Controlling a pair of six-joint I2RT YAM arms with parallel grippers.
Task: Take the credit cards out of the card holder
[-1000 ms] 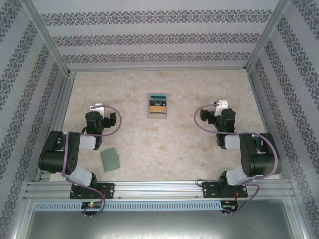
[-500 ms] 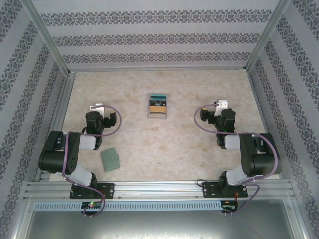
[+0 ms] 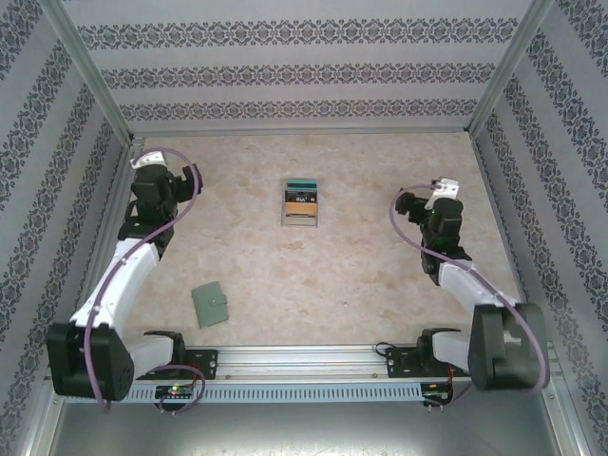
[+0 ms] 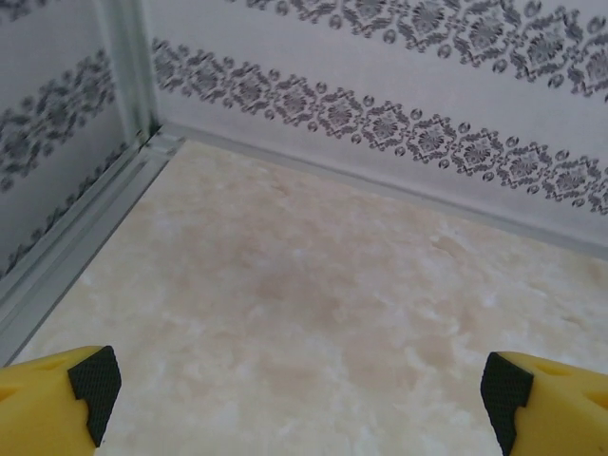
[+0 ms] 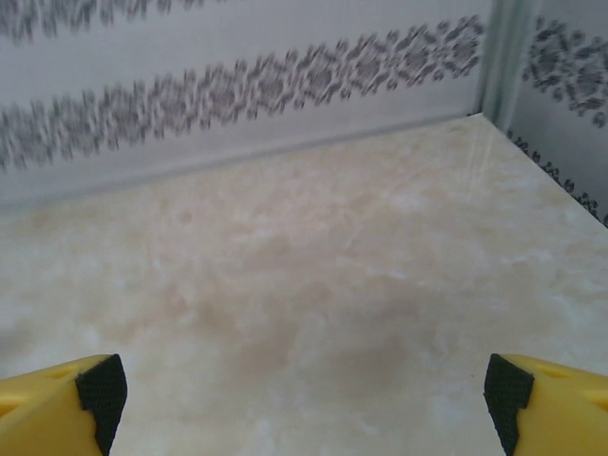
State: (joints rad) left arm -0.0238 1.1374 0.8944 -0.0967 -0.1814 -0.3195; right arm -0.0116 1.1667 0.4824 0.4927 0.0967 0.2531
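**Two grippers spread wide, holder not yet touched**

Left gripper (image 4: pixel 299 391): jaws fully apart with nothing between them, raised over bare table (image 3: pixel 361 271) and aimed at the far-left corner.
Right gripper (image 5: pixel 304 391): likewise wide and empty, facing the far-right corner.
Both are well apart from the work.

Holder (image 3: pixel 211 304): lies flat and closed near the front edge, near the left arm's base. Its contents are hidden.
Cards (image 3: pixel 301 198): one teal, one black and one orange-brown stand in a clear stand (image 3: pixel 300 222) at mid-table, well apart from the holder. I cannot tell whether more cards sit inside the holder.

Judged step: the approach to the holder, not yet begun.

Notes for doing it well:
- The left arm is the nearer one, but it must fold back toward its own base. Bring the wrist over the holder first, then descend straight down.
- The holder is a soft, thin thing on a smooth top and will likely slide. Pin one flap with one gripper before the other works the free edge by the tab.
- Narrow the jaws before descending, since wide fingers would straddle the holder and catch nothing.
- Route the right arm along the near side, clear of the stand.
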